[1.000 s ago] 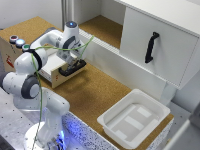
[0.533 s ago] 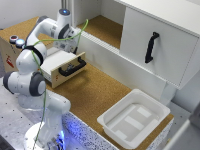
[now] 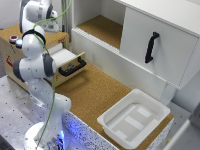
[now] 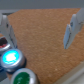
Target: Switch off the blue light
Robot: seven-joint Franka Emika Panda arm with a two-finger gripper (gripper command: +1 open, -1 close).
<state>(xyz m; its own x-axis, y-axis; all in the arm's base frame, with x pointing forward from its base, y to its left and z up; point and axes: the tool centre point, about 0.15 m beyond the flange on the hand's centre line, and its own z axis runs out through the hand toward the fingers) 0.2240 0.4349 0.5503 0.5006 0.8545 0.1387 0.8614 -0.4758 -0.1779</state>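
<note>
In the wrist view the blue light (image 4: pixel 11 57) is a round button with a glowing pale blue cap and a silver rim, on the cork-brown top. A green-capped button (image 4: pixel 22 77) sits beside it, and a red-capped one (image 4: pixel 3 43) shows at the picture's edge. My gripper (image 4: pixel 40 27) is open and empty above the surface, with one finger (image 4: pixel 74 27) far from the buttons and the other (image 4: pixel 5 24) near the red one. In the exterior view the buttons (image 3: pixel 14 39) are small marks on the wooden box; the arm (image 3: pixel 35 12) hides the fingers there.
The wooden box (image 3: pixel 10 52) has an open drawer with a black handle (image 3: pixel 72 66). A white tray (image 3: pixel 134 117) lies on the cork table at the exterior view's right. A white cabinet door with a black handle (image 3: pixel 151 47) stands behind.
The arm has lifted from over the open drawer and swung to the exterior view's left, so the hand is now above the box top by the buttons.
</note>
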